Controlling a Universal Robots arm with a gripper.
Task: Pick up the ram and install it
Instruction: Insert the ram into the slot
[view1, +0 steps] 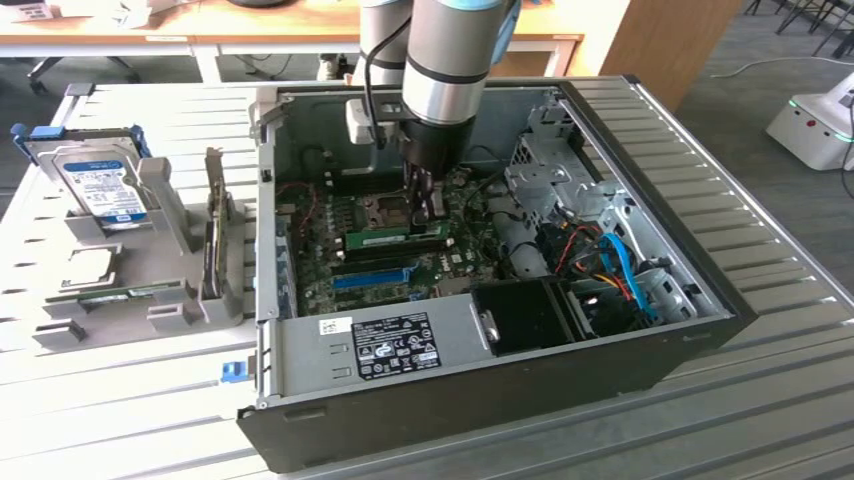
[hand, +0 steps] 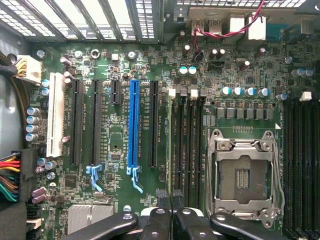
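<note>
The ram (view1: 396, 238), a slim green stick, lies level over the long black memory slots (hand: 192, 145) of the motherboard (hand: 115, 150) inside the open computer case (view1: 441, 400). My gripper (view1: 430, 218) reaches straight down into the case and is shut on the ram near its end on the exterior view's right. In the wrist view the ram (hand: 172, 150) shows edge-on as a thin line running away from my gripper (hand: 172, 202), along the outermost memory slot. Whether it is seated in that slot I cannot tell.
A bright blue expansion slot (hand: 133, 125) and the open CPU socket (hand: 242, 175) flank the memory slots. A black fan (view1: 534, 315) and blue cables (view1: 627, 270) fill the case's right side. Outside, a grey rack (view1: 127, 250) holds a hard drive (view1: 107, 190) and another green board (view1: 127, 295).
</note>
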